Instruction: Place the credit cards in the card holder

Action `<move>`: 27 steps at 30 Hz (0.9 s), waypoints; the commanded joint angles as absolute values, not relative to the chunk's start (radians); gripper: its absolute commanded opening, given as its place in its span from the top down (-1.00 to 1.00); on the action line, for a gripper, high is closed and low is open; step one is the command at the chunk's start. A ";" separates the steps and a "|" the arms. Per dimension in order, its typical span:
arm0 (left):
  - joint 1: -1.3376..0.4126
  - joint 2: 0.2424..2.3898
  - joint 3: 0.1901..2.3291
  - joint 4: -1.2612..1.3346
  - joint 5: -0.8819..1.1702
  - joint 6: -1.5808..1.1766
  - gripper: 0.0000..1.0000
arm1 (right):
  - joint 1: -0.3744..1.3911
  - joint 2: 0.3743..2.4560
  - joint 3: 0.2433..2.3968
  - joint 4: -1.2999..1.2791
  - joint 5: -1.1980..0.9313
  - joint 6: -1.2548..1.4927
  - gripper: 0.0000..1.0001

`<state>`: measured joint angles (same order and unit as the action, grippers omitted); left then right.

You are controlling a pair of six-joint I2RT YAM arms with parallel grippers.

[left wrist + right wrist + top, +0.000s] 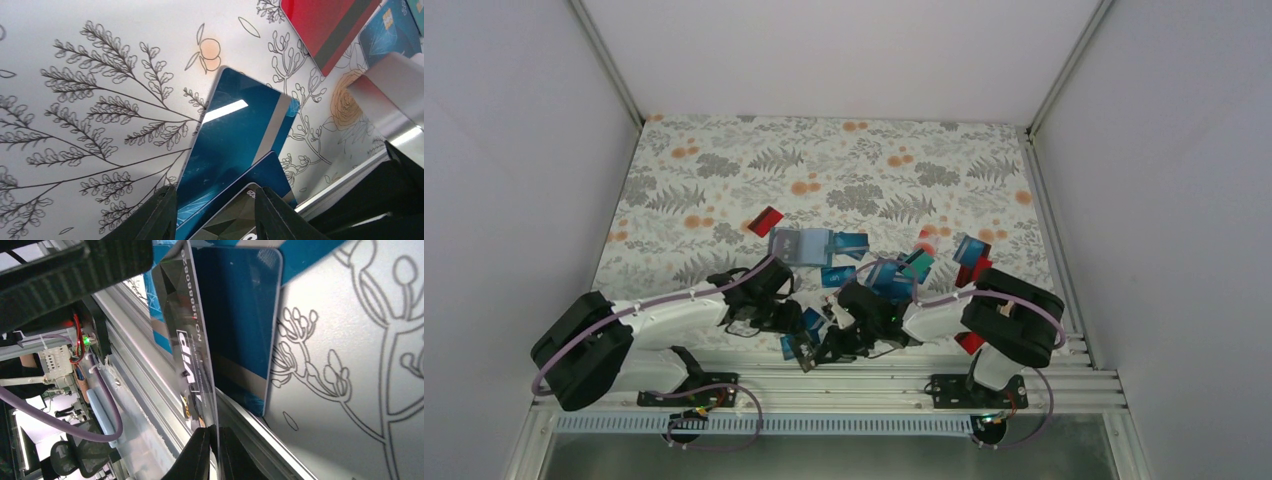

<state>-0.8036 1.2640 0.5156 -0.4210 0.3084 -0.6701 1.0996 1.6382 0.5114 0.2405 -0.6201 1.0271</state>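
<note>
Found right gripper (214, 440) pinched shut on end of grey card (192, 340), card held on edge near front rail (150, 405). Found left gripper (215, 196) partway apart, seemingly same grey card between its tips, blue card (235, 130) beneath; could not tell whether gripping. Judged as hand-over or re-grip, to turn card edge-first for pocket. Located card holder (796, 245) flat mid-table, just behind left gripper, loose cards (852, 243) just beside it. Contents too small to tell.
</note>
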 commanded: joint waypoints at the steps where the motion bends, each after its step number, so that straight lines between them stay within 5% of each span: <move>1: -0.809 1.240 0.556 -0.444 0.262 -0.693 0.23 | 1.080 1.607 0.491 0.197 -0.582 1.007 0.92; 27: -0.791 1.134 0.739 -0.508 -0.009 -0.811 0.25 | 0.767 1.330 0.392 0.268 -0.933 0.894 0.92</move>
<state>-0.8028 1.1496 0.7067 -0.5056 0.0471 -0.7803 0.8173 1.3407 0.3874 0.2428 -0.8410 0.9298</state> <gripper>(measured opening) 0.377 0.042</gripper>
